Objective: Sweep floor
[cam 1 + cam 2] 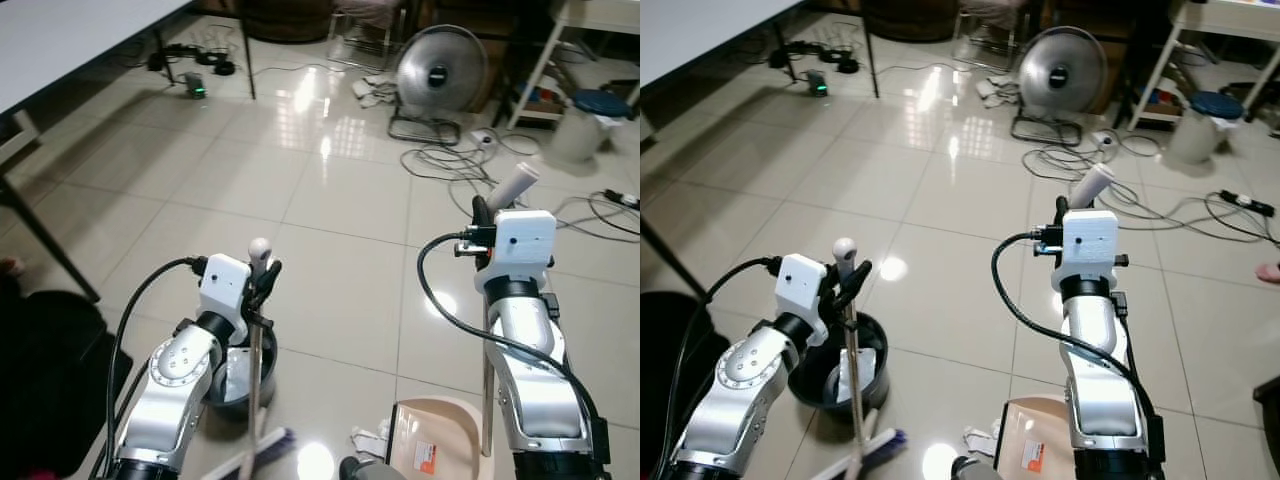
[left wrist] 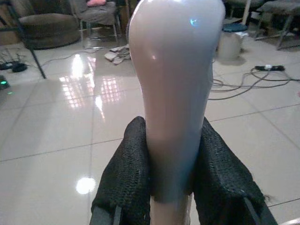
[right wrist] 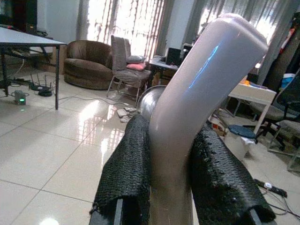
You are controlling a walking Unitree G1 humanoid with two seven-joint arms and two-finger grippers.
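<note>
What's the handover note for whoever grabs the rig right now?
Left gripper: shut on the broom handle, brush end low on the floor beside a dark bin.
Right gripper: shut on the dustpan handle, beige dustpan resting on the tiles.
Crumpled paper scraps lie at the pan's mouth.
Done: both tools in hand.
Left: sweep the scraps in; cables and fan ahead, probably worth avoiding.
</note>
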